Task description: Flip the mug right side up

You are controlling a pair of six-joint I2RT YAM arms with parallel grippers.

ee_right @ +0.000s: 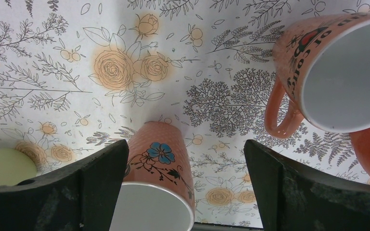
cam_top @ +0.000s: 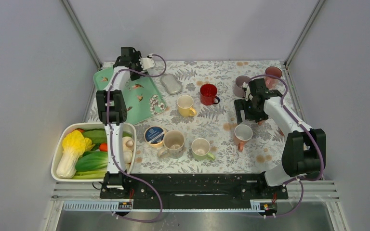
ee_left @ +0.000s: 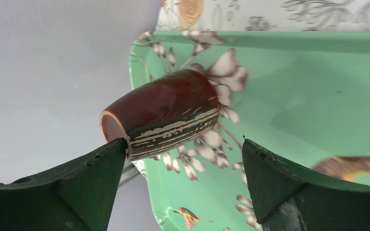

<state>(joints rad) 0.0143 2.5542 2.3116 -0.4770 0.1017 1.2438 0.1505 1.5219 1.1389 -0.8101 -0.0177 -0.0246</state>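
A dark brown mug with cream stripes (ee_left: 166, 113) lies on its side on the green flowered tray (ee_left: 308, 96), near the tray's corner, with its mouth towards the grey wall. My left gripper (ee_left: 184, 144) is open just behind it; the left fingertip (ee_left: 111, 159) is at the mug's rim and the right one stands apart. In the top view the left gripper (cam_top: 127, 57) hangs over the tray's (cam_top: 139, 103) far corner and hides the mug. My right gripper (cam_top: 249, 117) is open and empty.
In the right wrist view an upright orange flower mug (ee_right: 160, 180) stands between the open fingers, and an orange lettered mug (ee_right: 337, 72) is further off. Yellow (cam_top: 186, 106), red (cam_top: 208, 94), beige (cam_top: 173, 143) and green (cam_top: 201, 147) mugs, a blue tin (cam_top: 154, 134) and a vegetable basket (cam_top: 58, 166) are also there.
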